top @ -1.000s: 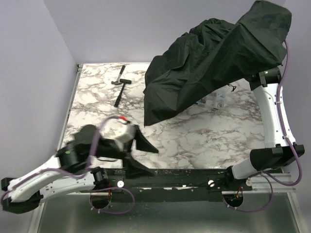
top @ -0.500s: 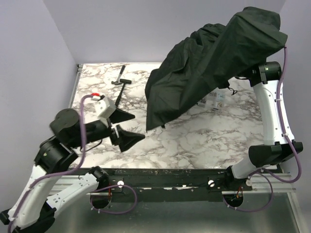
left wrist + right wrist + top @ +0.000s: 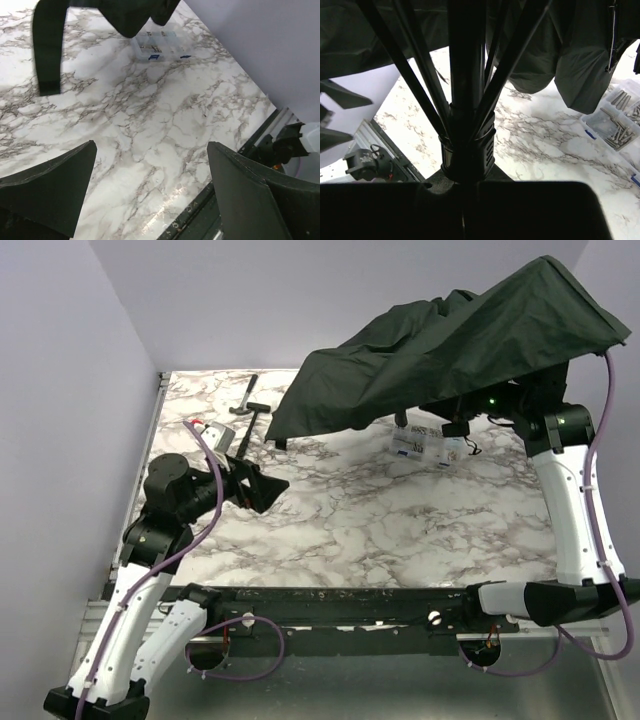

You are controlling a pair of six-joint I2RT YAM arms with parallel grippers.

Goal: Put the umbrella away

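Left gripper (image 3: pixel 262 485) of mine is spread wide, its two dark wedge fingers (image 3: pixel 50 190) far apart and holding nothing. It hangs above the marble table (image 3: pixel 400 530) on the left side, aimed toward the middle.

My right gripper (image 3: pixel 462 186) is clamped on the umbrella (image 3: pixel 450 345) at the base of its shaft (image 3: pixel 466 60). My own fingers sit in shadow there, but the shaft rises straight out of them and nothing else carries the load. The umbrella is up in the air over the far right of the table, touching no surface.

Its shaft runs directly away from my right wrist, and thin black ribs (image 3: pixel 415 70) fan out from a ribbed collar around it. The canopy (image 3: pixel 400 370) is spread and tilted: high edge at the right, low edge sloping down to the left over the table's far middle. The fabric is matte, dark and creased, hanging in loose folds. A flat black strap (image 3: pixel 47 50) dangles from its low edge.

A clear plastic box (image 3: pixel 415 445) of metal screws lies beneath the canopy, and a black hammer (image 3: pixel 248 415) lies at the far left.
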